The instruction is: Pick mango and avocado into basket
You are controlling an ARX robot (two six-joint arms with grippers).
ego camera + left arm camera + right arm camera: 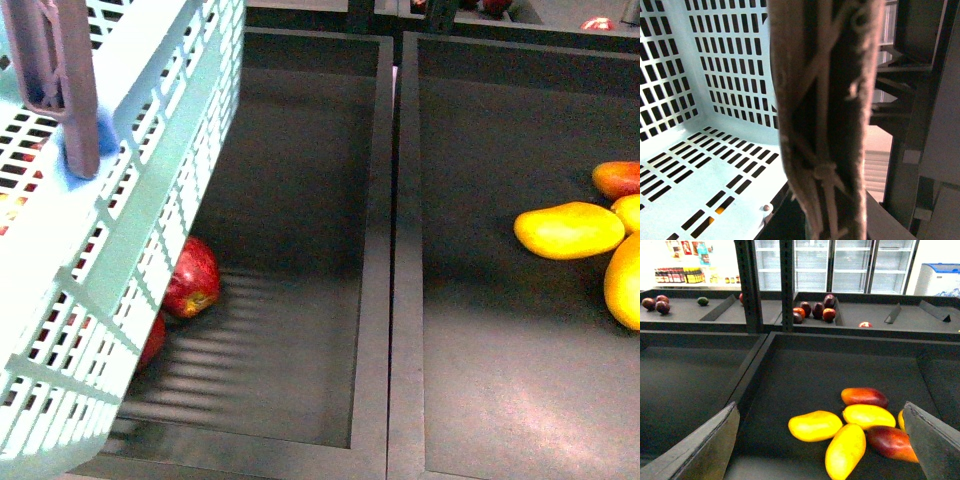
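The pale teal basket [120,230] hangs tilted over the left bin, and its brown bar [62,70] rises at the top left. My left gripper is shut on that bar [825,120], which fills the left wrist view with its white ties; the fingers themselves are hidden. The basket's slotted floor [705,200] shows beside the bar. Several mangoes lie in the right bin, the nearest a yellow mango [568,230] [815,425]. My right gripper [821,442] is open above them and touches none. A small green fruit [702,301], perhaps the avocado, lies in a far bin.
Red apples [192,278] lie in the left bin, partly under the basket. A raised divider [393,250] separates the two dark bins. Dark red fruits [815,310] sit in back bins behind a shelf post [749,285].
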